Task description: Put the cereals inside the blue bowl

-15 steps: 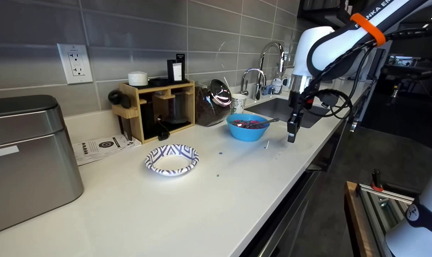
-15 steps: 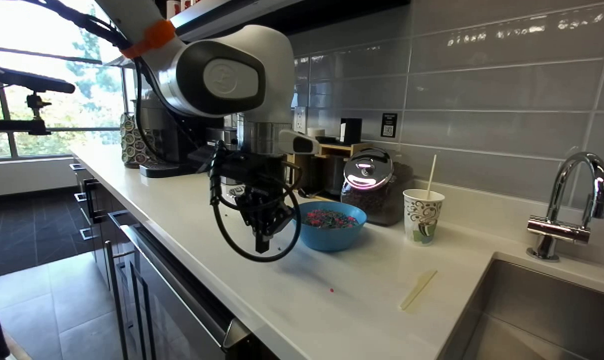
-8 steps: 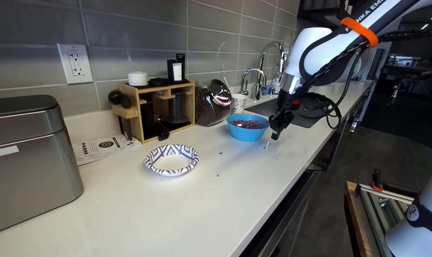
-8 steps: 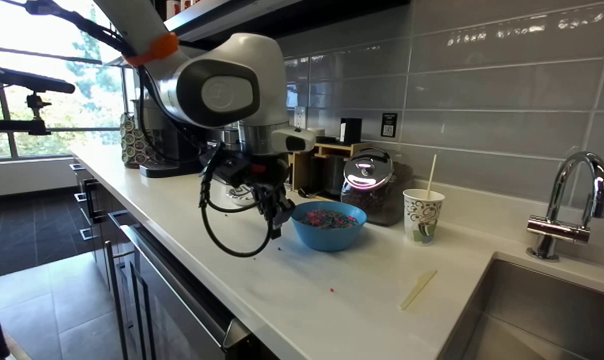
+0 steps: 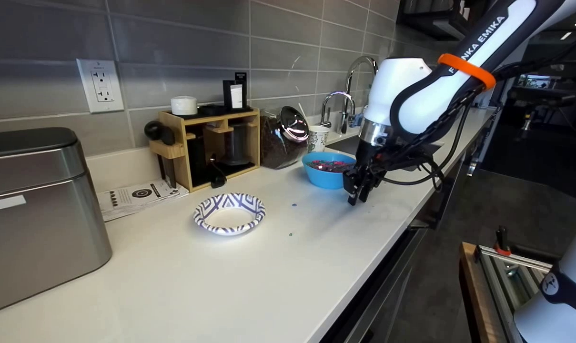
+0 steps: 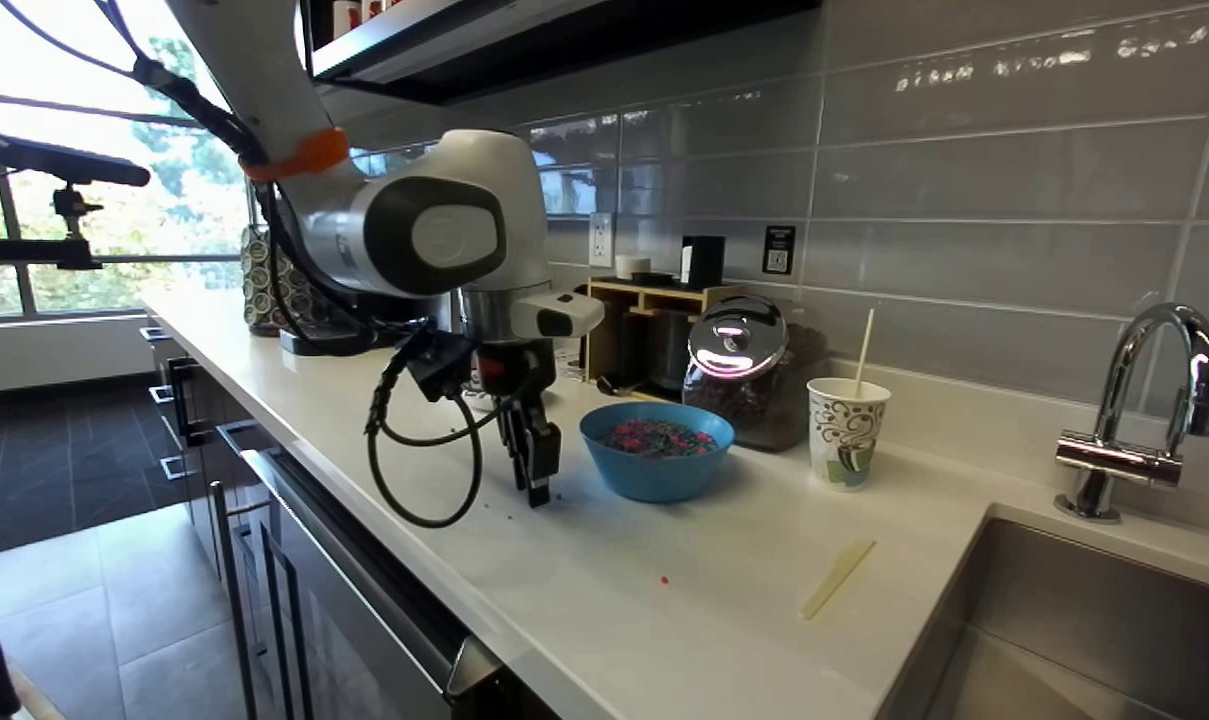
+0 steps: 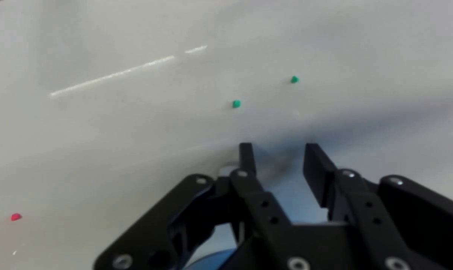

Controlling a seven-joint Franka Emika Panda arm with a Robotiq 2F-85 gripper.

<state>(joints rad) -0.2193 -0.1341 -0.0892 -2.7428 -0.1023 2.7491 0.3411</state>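
Observation:
The blue bowl (image 5: 322, 179) stands upright on the counter in both exterior views (image 6: 654, 476) and holds pink and dark green cereals (image 6: 654, 437). A sliver of the blue bowl (image 7: 210, 261) shows at the wrist view's bottom edge. Loose cereal bits lie on the counter: a green bit (image 7: 236, 104), another green bit (image 7: 294, 79) and a red bit (image 7: 15, 216); a red bit (image 6: 664, 580) also shows in an exterior view. My gripper (image 7: 278, 146) is open, with nothing seen between its fingers. In both exterior views my gripper (image 5: 358, 200) points down beside the bowl, fingertips (image 6: 539, 497) close to the counter.
A shallow white dish with a blue pattern (image 5: 229, 231) sits on the counter. A glass jar (image 6: 744, 400), paper cup (image 6: 848, 440) and pale plastic knife (image 6: 837, 580) are near the bowl. A sink (image 6: 1074, 570), wooden shelf (image 5: 176, 155) and steel bin (image 5: 40, 228) bound the area.
My gripper has moved away from the sink side to beside the bowl. It tilted half a second ago and is now lower, near the counter. The bowl has not moved.

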